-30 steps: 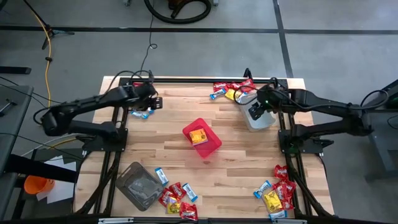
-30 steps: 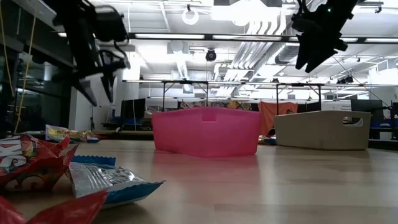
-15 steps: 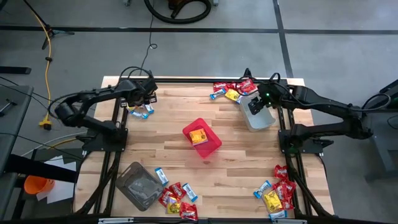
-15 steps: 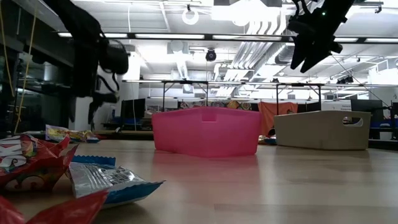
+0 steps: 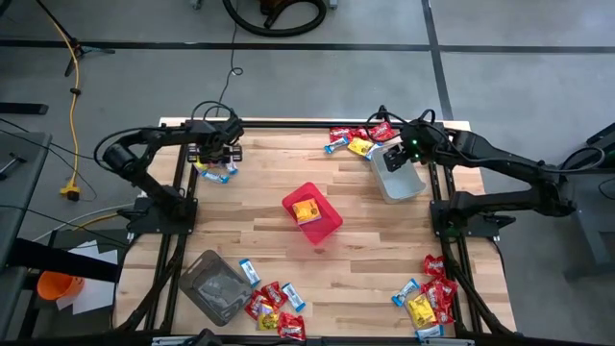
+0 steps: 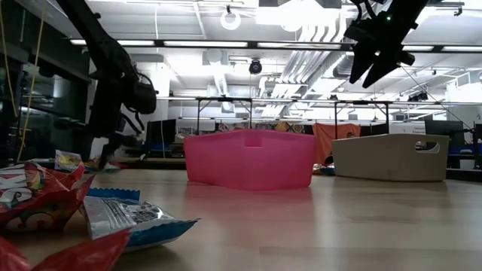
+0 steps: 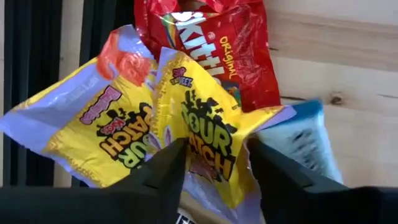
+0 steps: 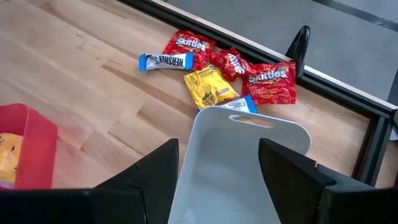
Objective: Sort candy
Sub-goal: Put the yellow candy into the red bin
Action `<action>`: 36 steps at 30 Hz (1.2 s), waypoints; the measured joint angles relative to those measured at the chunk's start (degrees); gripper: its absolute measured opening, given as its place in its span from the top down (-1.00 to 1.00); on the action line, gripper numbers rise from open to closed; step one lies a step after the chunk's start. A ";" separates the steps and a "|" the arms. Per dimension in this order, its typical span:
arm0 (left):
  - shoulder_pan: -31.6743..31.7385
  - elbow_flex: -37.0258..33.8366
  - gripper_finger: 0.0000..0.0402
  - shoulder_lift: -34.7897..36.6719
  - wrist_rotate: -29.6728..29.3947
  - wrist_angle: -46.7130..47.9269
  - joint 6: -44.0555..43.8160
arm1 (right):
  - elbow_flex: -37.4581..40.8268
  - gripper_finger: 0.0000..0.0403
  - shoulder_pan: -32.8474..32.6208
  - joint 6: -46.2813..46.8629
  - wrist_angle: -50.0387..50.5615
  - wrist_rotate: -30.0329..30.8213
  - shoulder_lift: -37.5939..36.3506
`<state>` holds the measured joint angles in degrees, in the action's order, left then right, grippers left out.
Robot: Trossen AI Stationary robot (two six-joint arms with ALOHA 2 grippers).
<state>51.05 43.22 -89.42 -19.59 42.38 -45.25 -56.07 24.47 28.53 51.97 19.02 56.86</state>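
Wooden table point(image 5: 259, 211) sorting has barely begun: red bin point(image 5: 312, 213) holds one yellow packet point(image 5: 307, 210). Left gripper point(image 7: 211, 165) straddles another packet point(image 7: 199, 140), part-open; right gripper point(image 8: 217, 171) half-open, empty.

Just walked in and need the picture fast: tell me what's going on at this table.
Two arms are sorting candy. The left end effector is down on the far-left pile, its fingers astride a yellow packet that lies beside a red packet and a blue one. The right end effector hangs open over the grey tub. The red bin mid-table holds a yellow packet. Other piles wait at the corners.
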 joint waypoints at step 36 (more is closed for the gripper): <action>-54.63 2.49 0.89 11.20 17.83 -43.51 24.01 | 0.00 -0.07 0.00 -0.50 0.04 -2.86 0.02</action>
<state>-3.58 45.71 -78.22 -1.76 -1.13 -21.24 -56.07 24.47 28.03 52.01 16.17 56.88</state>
